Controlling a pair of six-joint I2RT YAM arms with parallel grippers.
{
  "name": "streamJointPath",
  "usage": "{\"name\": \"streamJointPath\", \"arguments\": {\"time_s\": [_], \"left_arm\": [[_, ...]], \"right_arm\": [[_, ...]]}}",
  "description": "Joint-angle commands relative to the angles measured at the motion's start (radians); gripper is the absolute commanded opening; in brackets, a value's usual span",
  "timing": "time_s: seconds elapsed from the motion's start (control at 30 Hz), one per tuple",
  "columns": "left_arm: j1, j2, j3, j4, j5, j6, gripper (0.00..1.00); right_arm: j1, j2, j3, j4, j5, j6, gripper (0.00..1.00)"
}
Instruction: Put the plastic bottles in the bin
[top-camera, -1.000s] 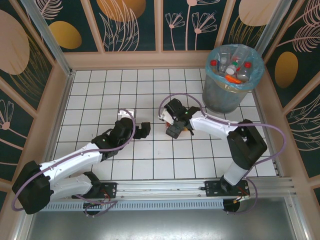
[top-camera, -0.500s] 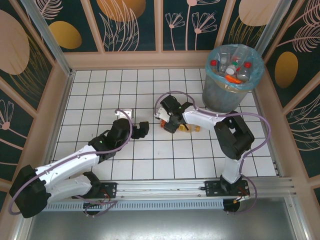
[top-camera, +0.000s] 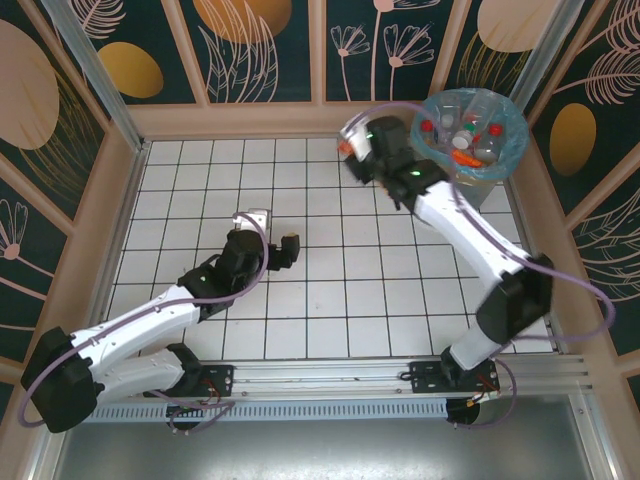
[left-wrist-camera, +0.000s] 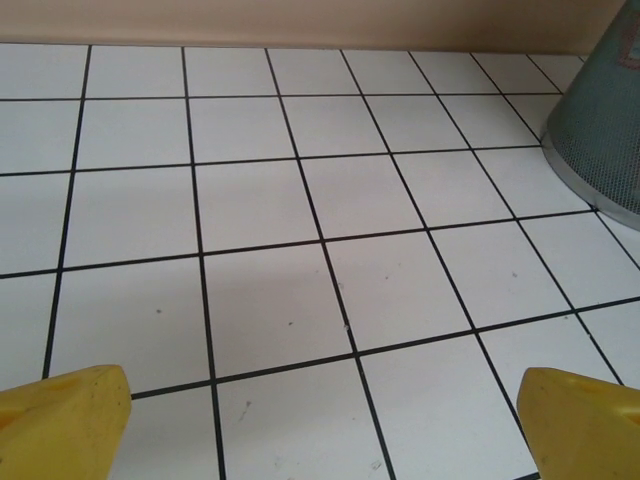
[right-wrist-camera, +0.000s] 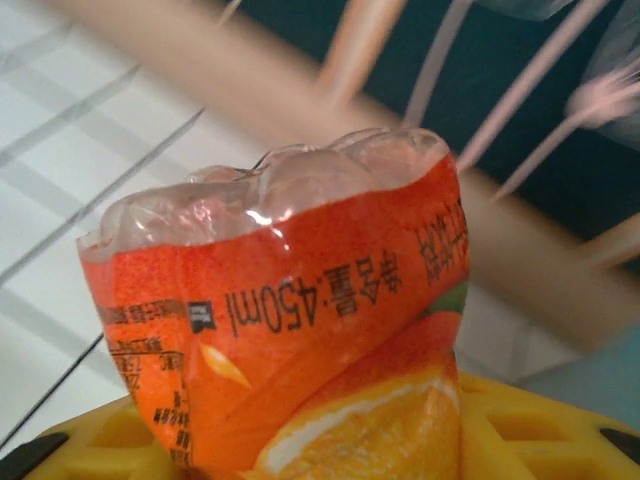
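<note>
Yellow-tipped, the left gripper (top-camera: 287, 247) stands wide open and empty, well above the white tiles (left-wrist-camera: 250, 300) near mid-table. Farther out, the right gripper (top-camera: 352, 152) hangs high, clamped on a crushed orange-labelled bottle (right-wrist-camera: 300, 330), near the left side of the bin (top-camera: 519, 128) but not yet over it. Other bottles (top-camera: 470, 135) lie inside. To do this well, carry the bottle fully past the edge before letting go; released early, so light and squashed a thing could bounce off.

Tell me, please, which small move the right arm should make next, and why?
Probably move the right gripper sideways until it is over the bin, and only then release. It holds a crushed orange-labelled bottle, raised, but in the top view it is beside the bin's rim, not above the opening.
</note>
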Motion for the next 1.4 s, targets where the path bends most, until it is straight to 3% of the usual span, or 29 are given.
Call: {"name": "streamJointPath", "arguments": {"time_s": [0.0,0.13,0.43,0.77,1.0,1.2,1.37], "left_arm": [[-0.003,0.012,0.016,0.041,0.025,-0.006,0.99],[-0.002,0.002,0.009,0.041,0.028,-0.023,0.99],[-0.002,-0.036,-0.02,0.024,-0.008,-0.021,0.99],[-0.002,-0.043,-0.026,0.022,0.001,-0.035,0.99],[-0.002,-0.021,-0.025,0.035,0.017,-0.037,0.99],[-0.001,-0.009,-0.02,0.044,0.027,-0.045,0.99],[-0.001,-0.015,-0.024,0.035,0.025,-0.045,0.99]], "right_arm": [[-0.038,-0.162,-0.091,0.361,0.193,-0.008,0.45],[-0.109,-0.256,-0.196,0.617,0.282,-0.004,0.43],[-0.294,-0.277,-0.321,0.865,0.299,0.028,0.44],[-0.462,-0.257,-0.459,0.852,0.191,0.232,0.47],[-0.472,-0.278,-0.486,0.834,0.156,0.227,0.52],[-0.483,-0.271,-0.461,0.682,0.167,0.314,0.59],[-0.511,-0.261,-0.476,0.585,0.11,0.435,0.54]]}}
